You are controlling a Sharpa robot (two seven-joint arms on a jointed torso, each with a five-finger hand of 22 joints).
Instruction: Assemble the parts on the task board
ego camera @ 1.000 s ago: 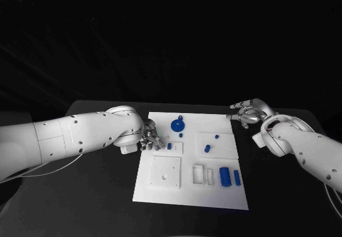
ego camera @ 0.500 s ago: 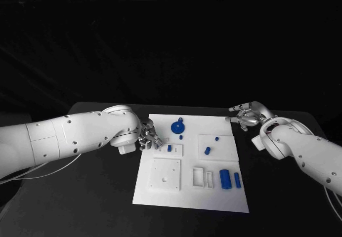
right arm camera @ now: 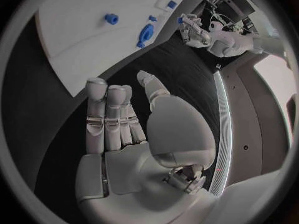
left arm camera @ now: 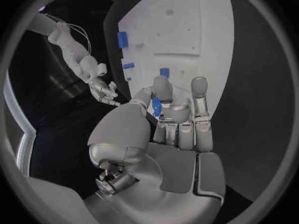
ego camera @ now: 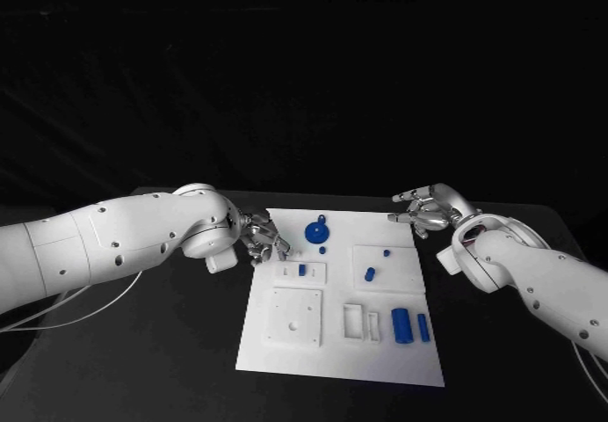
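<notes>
The white task board (ego camera: 304,352) lies mid-table. A round blue part (ego camera: 317,232) sits near its far edge, small blue parts (ego camera: 303,268) (ego camera: 369,272) in the middle, and two blue cylinders (ego camera: 401,323) near the front right. My left hand (ego camera: 263,239) hovers at the board's left edge beside the round part, fingers half curled, with a small blue part at its fingertips. In the left wrist view my left hand (left arm camera: 177,119) partly hides a blue part (left arm camera: 156,106) behind its fingers. My right hand (ego camera: 424,209) floats off the far right corner, fingers apart and holding nothing (right arm camera: 118,119).
White recessed blocks (ego camera: 295,312) (ego camera: 361,318) stand on the near half of the board. Black table (ego camera: 152,352) surrounds the board on all sides. The right wrist view shows the board (right arm camera: 74,40) and my left hand (right arm camera: 190,27) beyond it.
The head view has shifted slightly. My left hand has crept along the board's left edge toward the far end. My right hand has edged closer to the far right corner.
</notes>
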